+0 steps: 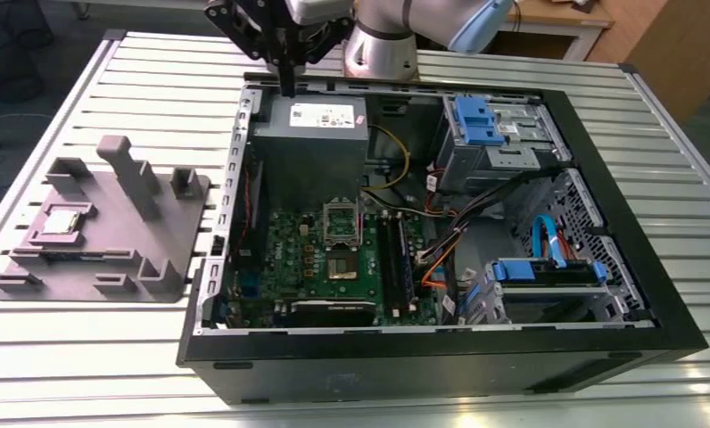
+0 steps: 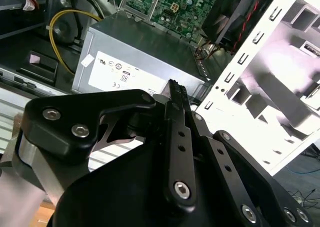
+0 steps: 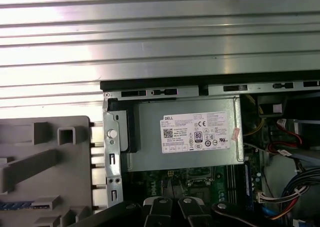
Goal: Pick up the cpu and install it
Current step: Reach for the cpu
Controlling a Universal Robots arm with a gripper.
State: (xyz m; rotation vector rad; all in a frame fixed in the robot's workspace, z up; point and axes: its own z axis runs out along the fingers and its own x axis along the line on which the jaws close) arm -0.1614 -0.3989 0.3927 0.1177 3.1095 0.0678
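The cpu, a small silvery square chip, lies in a pocket of the grey holder tray on the exterior view's left, beside the open computer case. My gripper hangs above the case's back edge, over the grey power supply, far from the cpu. Its black fingers are pressed together with nothing between them. On the green motherboard the socket lies uncovered, its silver frame swung up. In the first wrist view the gripper shows above the power supply.
The black case holds blue drive bays, cables and memory slots. The tray has tall grey blocks standing up from it. The slatted metal table surrounds the case and tray. The arm's base stands behind the case.
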